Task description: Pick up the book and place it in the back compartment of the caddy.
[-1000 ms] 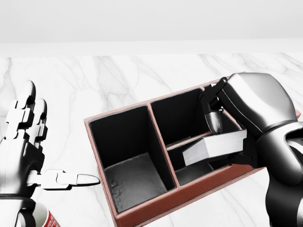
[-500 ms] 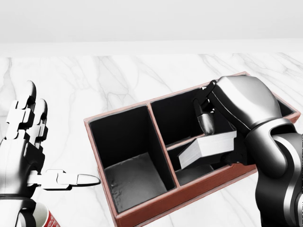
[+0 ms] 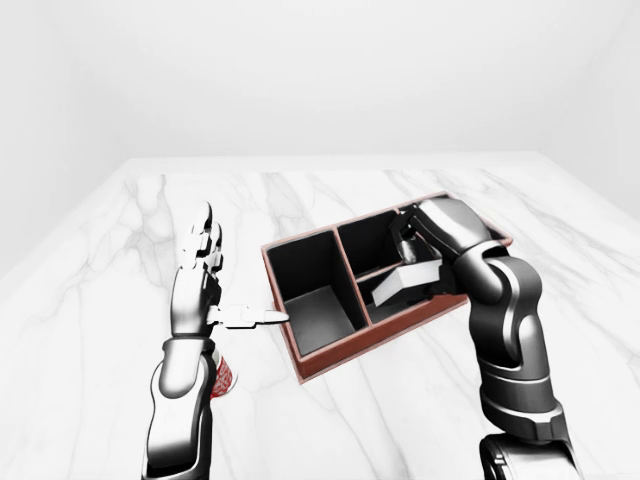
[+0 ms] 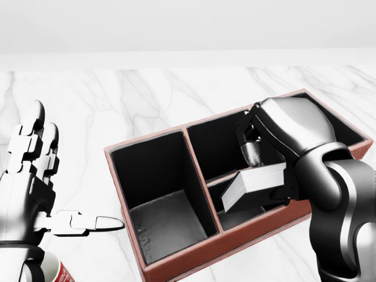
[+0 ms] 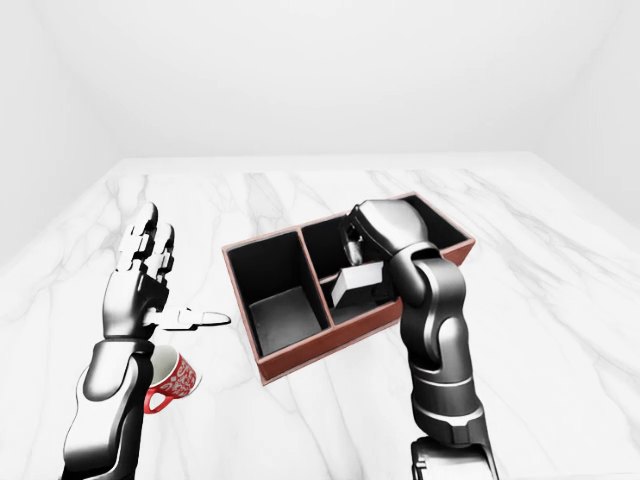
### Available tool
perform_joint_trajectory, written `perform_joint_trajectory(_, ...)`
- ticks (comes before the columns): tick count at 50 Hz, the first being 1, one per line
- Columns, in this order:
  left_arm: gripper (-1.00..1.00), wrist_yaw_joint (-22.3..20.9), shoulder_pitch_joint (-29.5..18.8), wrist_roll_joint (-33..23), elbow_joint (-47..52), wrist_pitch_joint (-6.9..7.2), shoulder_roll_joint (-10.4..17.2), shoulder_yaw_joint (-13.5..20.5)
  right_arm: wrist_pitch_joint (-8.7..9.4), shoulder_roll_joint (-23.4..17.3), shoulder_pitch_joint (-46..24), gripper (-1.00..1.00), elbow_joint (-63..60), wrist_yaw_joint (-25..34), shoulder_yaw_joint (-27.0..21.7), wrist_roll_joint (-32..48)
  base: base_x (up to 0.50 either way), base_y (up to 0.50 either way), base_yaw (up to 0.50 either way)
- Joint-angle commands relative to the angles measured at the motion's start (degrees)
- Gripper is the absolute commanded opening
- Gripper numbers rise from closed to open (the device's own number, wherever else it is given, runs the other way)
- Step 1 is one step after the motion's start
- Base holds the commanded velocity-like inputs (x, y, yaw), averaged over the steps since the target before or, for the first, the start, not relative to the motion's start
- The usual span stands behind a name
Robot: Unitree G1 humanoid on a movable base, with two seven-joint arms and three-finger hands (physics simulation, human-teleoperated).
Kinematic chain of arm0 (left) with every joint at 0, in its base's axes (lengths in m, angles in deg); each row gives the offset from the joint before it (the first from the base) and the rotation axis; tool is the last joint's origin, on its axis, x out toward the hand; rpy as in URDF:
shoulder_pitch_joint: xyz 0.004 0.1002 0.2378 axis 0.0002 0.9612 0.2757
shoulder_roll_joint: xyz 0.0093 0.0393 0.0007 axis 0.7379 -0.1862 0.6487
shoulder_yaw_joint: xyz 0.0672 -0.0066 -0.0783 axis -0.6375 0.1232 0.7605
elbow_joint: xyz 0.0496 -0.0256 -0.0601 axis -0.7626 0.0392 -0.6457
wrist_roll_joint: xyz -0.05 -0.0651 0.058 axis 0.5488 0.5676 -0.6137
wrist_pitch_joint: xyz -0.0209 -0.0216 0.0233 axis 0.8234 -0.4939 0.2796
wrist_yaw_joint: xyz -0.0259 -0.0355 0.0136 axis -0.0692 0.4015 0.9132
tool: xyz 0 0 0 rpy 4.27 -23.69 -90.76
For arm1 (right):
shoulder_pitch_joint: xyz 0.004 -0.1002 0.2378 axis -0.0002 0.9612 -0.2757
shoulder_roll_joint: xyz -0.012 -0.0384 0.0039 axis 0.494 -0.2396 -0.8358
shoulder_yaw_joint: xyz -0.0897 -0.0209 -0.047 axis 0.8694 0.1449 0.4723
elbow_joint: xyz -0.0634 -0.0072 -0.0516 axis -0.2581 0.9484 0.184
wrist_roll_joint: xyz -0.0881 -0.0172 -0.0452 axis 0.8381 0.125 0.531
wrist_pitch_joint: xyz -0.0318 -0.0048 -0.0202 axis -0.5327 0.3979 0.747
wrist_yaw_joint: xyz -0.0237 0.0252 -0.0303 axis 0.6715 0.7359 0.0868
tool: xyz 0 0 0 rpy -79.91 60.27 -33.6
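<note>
The caddy is a red-brown box with black insides, lying at an angle on the marble table. It has one large compartment on the left and two smaller ones in the middle, one above the other in the head view, and another on the right. My right hand is shut on the grey-white book, which tilts over the divider between the two middle compartments, its lower edge dipping into the lower one. My left hand stands open at the left of the caddy, fingers up and thumb pointing at the caddy's wall, touching nothing.
A red-and-white mug stands on the marble table just below my left hand. My right forearm crosses the caddy's lower right corner. White walls rise beyond the table's far edge.
My right hand has carried the book a little to the left across the middle compartments, and the book has tilted more. The left hand and the caddy have stayed put.
</note>
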Motion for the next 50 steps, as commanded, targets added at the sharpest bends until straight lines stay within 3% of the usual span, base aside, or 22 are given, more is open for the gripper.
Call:
perform_joint_trajectory(1, 1.0, 0.0, -0.1, 0.0, 0.1, 0.0, 0.0, 0.0, -1.31, -0.1, -1.5, -1.0, 3.7, -3.1, 0.1, 1.4, 0.0, 0.0, 0.0)
perform_joint_trajectory(50, 1.0, 0.2, -0.2, -0.3, -0.6, 0.0, 0.0, -0.1, -3.51, 0.0, -4.1, -1.0, 15.6, -10.9, 1.3, 1.8, 0.0, 0.0, 0.0)
